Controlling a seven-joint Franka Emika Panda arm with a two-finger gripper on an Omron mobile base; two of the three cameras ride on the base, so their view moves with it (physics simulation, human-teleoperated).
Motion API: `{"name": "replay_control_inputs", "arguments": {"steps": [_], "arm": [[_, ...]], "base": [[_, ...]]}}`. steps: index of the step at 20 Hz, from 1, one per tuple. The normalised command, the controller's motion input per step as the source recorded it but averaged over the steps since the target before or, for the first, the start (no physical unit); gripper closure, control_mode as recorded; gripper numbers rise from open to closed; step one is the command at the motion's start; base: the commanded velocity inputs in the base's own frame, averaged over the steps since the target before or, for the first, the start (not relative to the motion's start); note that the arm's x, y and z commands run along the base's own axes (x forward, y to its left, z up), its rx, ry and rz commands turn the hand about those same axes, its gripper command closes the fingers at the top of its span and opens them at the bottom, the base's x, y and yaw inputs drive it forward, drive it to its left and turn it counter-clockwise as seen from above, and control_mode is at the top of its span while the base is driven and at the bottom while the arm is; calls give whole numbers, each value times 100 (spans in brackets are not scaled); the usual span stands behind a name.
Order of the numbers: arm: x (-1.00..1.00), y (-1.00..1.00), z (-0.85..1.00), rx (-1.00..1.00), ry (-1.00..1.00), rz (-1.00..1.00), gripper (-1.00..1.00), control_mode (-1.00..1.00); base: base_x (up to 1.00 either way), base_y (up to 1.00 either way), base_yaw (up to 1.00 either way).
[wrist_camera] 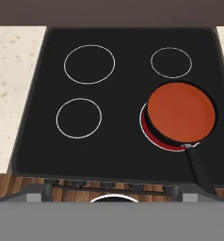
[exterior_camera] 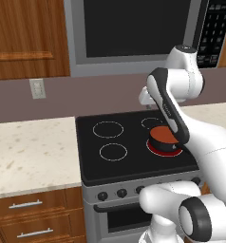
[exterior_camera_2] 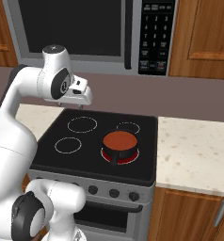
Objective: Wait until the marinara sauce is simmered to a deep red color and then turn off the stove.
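Observation:
The marinara sauce (wrist_camera: 180, 111) is a flat orange-red disc in a small dark saucepan whose long handle (wrist_camera: 198, 169) points toward the stove's front. The pan sits on the front right burner, where a red ring (wrist_camera: 149, 134) glows under it. The sauce (exterior_camera: 163, 134) (exterior_camera_2: 119, 140) shows in both base views as well. The stove (exterior_camera: 129, 163) (exterior_camera_2: 90, 160) (wrist_camera: 118, 150) has a black glass top and a row of dark knobs (exterior_camera_2: 114, 193) along its front. My gripper (exterior_camera_2: 72, 104) hangs high by the front edge of the cooktop, open and holding nothing, well clear of the pan and knobs.
A steel microwave (exterior_camera: 134, 33) (exterior_camera_2: 76, 28) hangs above the stove. Speckled counters flank it on the left (exterior_camera: 29, 152) and on the right (exterior_camera_2: 194, 150). A wall outlet (exterior_camera: 37, 88) sits on the backsplash. Wooden drawers (exterior_camera: 27, 205) are below the left counter.

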Motion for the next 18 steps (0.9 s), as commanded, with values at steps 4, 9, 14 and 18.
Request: {"name": "replay_control_inputs", "arguments": {"steps": [4, 9, 14, 18], "arm": [[0, 0, 0, 0, 0, 0, -100, -100], [0, 0, 0, 0, 0, 0, -100, 100], [0, 0, 0, 0, 0, 0, -100, 100], [0, 0, 0, 0, 0, 0, -100, 100]], "base": [[0, 0, 0], [0, 0, 0], [-1, 0, 0], [-18, 3, 0]]}}
